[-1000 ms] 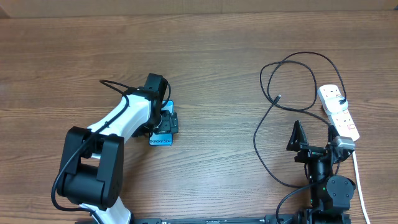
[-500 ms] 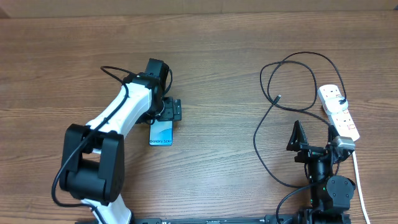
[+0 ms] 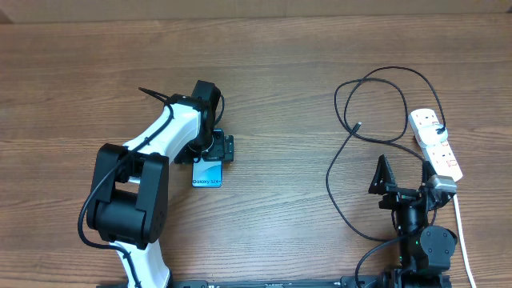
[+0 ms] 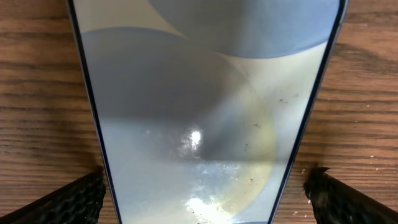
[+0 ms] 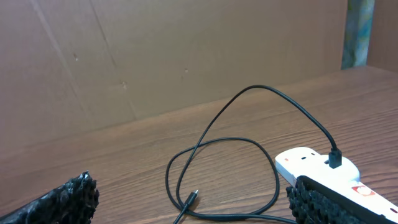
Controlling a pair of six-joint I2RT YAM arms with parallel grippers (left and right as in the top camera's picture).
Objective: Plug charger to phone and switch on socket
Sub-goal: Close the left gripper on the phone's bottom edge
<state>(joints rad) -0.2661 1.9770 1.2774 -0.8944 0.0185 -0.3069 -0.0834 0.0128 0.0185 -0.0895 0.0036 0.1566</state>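
Table (image 3: pixel 264 72) carries everything, and the task looks hardly begun. The left gripper (image 3: pixel 213 150) hangs over the phone (image 3: pixel 207 173), its jaws apart on both sides of it, clamping nothing. The right gripper (image 3: pixel 405 170) stands near the socket (image 3: pixel 436 144), jaws apart and empty. The charger (image 3: pixel 376 104) is plugged in the socket, but its tip (image 3: pixel 358 126) lies free, well apart from the phone. Plugging and switching are left.
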